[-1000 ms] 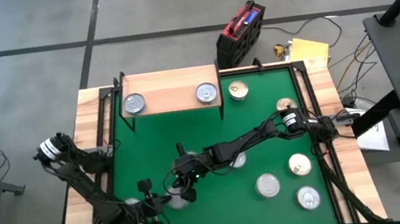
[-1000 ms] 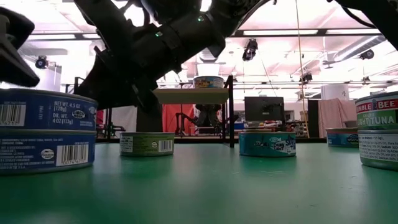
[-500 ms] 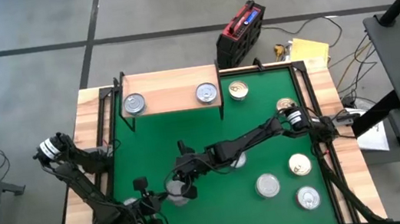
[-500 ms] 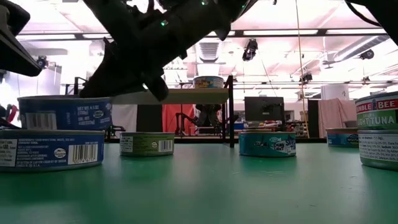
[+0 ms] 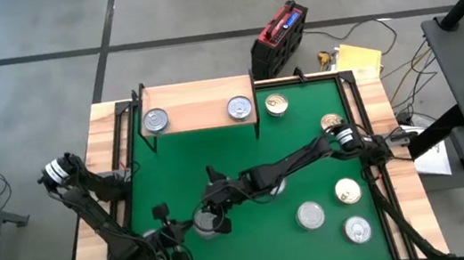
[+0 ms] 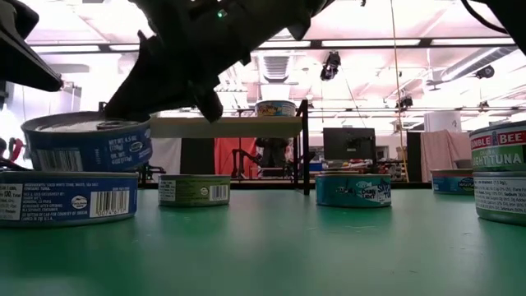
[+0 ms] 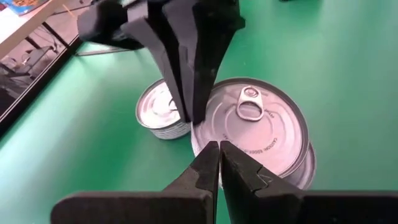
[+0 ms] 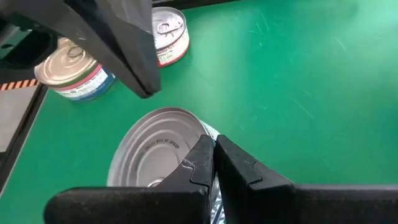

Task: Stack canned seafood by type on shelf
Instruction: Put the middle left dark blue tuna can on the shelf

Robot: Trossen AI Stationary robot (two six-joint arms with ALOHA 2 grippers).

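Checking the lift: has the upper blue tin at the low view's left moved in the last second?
Yes. The blue tin has risen and tilted off the tin below, up toward the shelf board's level.

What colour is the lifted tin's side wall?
Dark blue with white print on the lifted tin, clearest in the low view.

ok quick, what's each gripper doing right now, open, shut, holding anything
Left gripper: shut, holding nothing, clear of the raised blue can.
Right gripper: shut, clamped on the same can's rim.
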